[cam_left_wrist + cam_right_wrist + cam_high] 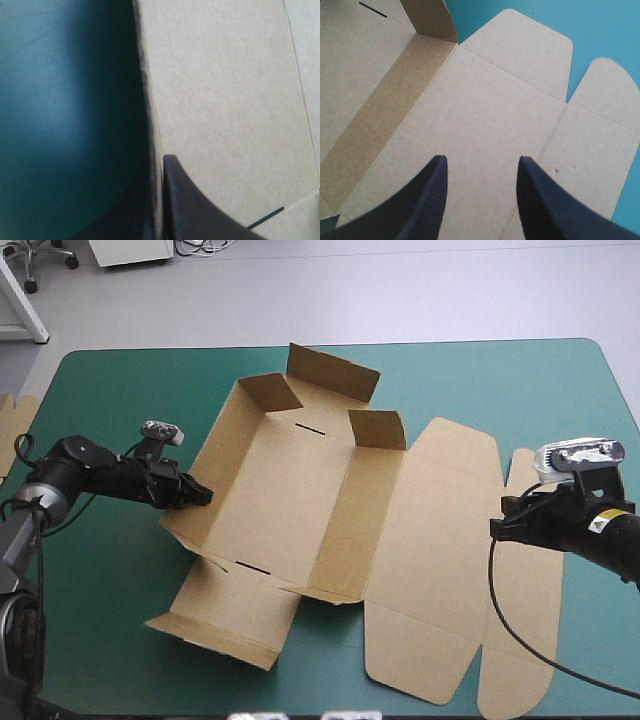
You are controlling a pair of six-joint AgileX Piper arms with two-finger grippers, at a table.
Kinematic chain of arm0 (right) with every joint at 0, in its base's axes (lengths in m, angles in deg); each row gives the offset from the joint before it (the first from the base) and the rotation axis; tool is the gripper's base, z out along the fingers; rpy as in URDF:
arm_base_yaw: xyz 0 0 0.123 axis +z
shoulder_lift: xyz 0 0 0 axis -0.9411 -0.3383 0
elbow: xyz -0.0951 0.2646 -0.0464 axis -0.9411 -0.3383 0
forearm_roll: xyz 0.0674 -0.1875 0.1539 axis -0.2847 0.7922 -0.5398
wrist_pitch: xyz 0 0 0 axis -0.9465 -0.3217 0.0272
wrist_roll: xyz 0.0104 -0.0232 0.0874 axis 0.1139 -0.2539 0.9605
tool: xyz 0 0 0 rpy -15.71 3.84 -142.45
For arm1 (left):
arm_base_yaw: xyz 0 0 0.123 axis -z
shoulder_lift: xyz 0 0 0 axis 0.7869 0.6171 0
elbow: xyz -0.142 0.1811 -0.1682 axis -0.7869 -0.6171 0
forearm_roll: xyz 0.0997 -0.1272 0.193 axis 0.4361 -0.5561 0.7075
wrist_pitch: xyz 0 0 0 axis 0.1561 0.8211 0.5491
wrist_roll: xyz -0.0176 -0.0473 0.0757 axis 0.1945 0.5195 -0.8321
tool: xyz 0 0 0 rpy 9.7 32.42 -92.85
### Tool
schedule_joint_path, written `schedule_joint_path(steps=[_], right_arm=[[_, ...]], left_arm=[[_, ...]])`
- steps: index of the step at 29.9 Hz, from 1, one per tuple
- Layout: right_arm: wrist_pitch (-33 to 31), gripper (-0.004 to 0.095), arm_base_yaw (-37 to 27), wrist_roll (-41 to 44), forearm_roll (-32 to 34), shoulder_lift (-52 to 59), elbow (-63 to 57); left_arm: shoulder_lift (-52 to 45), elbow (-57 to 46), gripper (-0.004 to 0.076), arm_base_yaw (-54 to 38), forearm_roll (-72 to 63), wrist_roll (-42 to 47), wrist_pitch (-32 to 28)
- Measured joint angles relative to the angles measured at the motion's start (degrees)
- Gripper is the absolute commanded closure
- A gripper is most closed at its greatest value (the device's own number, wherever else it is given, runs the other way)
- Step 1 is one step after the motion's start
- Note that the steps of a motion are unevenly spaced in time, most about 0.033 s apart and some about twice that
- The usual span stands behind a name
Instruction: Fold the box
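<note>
The brown box (pixel 300 480) lies in the middle of the table, a cut sheet with its far and left walls partly raised and the lid panel (pixel 440 530) flat to the right. My left gripper (pixel 203 496) is at the box's left wall, and in the left wrist view it (pixel 159 161) is shut on that wall's edge, with the board (pixel 225 100) running ahead of it. My right gripper (pixel 497 528) hovers over the lid's right side. In the right wrist view it (pixel 481 165) stands open above the flat lid (pixel 485 100), with nothing between the fingers.
An edge of more brown board (pixel 15 425) shows at the table's left edge. Bare teal-green cover (pixel 120 390) lies behind the left arm and along the far side (pixel 500 380). The lid's rounded flaps (pixel 605 90) reach toward the far and near edges.
</note>
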Motion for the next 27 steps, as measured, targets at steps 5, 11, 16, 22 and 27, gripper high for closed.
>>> schedule_joint_path(steps=[5, 11, 16, 22, 27], right_arm=[[-0.1, 0.0494, 0.0, 0.0, 0.0, 0.0, 0.0], [-0.1, 0.0494, 0.0, 0.0, -0.3, 0.0, 0.0], [-0.1, 0.0494, 0.0, 0.0, -0.7, 0.0, 0.0], [-0.2, 0.0494, 0.0, 0.0, -0.9, 0.0, 0.0], [-0.2, 0.0494, 0.0, 0.0, -0.9, 0.0, 0.0]], left_arm=[[3.1, 7.9, 0.0734, 0.0, 5.2, 1.4, 5.6], [7.1, 16.2, 0.0734, 0.5, 11.2, 1.5, 9.5], [9.1, 23.4, 0.0734, 3.9, 17.4, 1.5, 9.3], [12.4, 31.9, 0.0733, 10.3, 24.8, -0.6, 9.2], [15.5, 38.4, 0.0727, 15.3, 33.0, -4.1, 8.2]])
